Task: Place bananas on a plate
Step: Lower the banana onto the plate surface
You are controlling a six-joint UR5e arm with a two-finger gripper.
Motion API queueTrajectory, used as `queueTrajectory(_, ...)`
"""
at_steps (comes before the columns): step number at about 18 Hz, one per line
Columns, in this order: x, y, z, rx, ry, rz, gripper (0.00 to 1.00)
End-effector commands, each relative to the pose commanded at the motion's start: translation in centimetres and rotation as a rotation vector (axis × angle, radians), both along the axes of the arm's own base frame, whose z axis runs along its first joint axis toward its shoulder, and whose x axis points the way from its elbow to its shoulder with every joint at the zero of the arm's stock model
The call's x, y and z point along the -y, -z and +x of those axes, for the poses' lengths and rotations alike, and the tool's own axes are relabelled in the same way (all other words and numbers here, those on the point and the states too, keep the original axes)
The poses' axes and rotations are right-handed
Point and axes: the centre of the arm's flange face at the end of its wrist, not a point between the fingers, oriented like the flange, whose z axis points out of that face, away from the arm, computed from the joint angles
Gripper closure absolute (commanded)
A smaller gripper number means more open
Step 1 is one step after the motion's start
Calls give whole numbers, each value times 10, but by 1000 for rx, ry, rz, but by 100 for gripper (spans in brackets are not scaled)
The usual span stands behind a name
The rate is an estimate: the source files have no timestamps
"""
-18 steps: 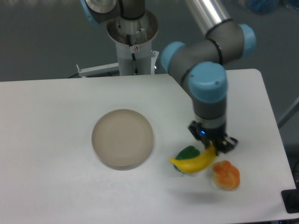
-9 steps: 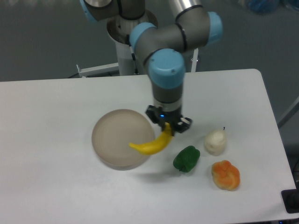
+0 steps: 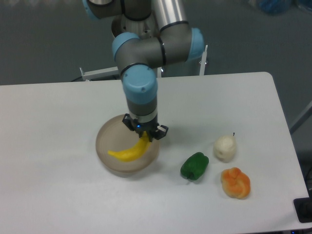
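Observation:
A bright yellow curved banana [image 3: 127, 151] hangs over the round beige-grey plate [image 3: 106, 137] at the table's middle. My gripper [image 3: 144, 134] points straight down over the plate's right half and is shut on the banana's upper right end. The banana's free end reaches left and down across the plate. Whether it touches the plate surface I cannot tell.
To the right of the plate lie a green pepper [image 3: 194, 165], a white pear-like fruit [image 3: 224, 148] and a lumpy orange fruit [image 3: 235, 182]. The white table ends at its right edge [image 3: 285, 141]. The arm's base post [image 3: 138, 14] stands behind the plate.
The gripper carried the banana leftward from beside the orange fruit, past the pepper, to over the plate. The white fruit, hidden earlier behind the arm, now shows.

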Motion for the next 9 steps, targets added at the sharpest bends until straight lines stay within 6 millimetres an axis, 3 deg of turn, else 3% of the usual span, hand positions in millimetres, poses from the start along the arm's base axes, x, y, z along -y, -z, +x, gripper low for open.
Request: queueTrajectory(9, 1, 37, 8, 8, -8, -25, 66)
